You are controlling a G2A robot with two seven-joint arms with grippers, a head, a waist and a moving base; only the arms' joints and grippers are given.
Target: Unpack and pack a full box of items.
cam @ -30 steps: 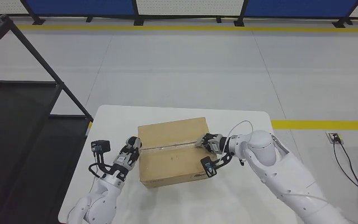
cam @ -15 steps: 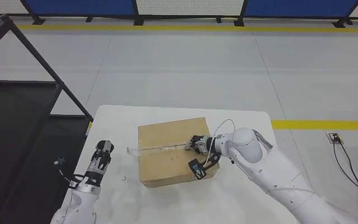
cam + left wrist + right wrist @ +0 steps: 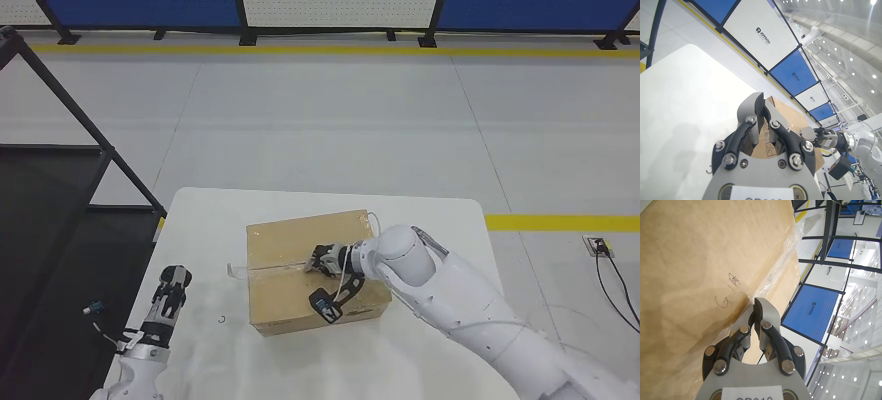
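Sliding in from the box's right edge, the right gripper (image 3: 322,258) now rests at mid-seam on the box (image 3: 285,240), while the left gripper (image 3: 172,285) has backed well off to the box's left, over the table (image 3: 200,215). Both pairs of fingers are pressed together, the left holding nothing; whether the right has pinched any film cannot be told. The closed, matte brown cardboard box sits at the table's centre. Clear, crinkled tape (image 3: 783,255) runs along its seam, a loose tail poking past the box's left edge. The seam's unworked stretch lies leftward from the right fingertips, along the box's long axis, so the right arm looks best placed to finish it.
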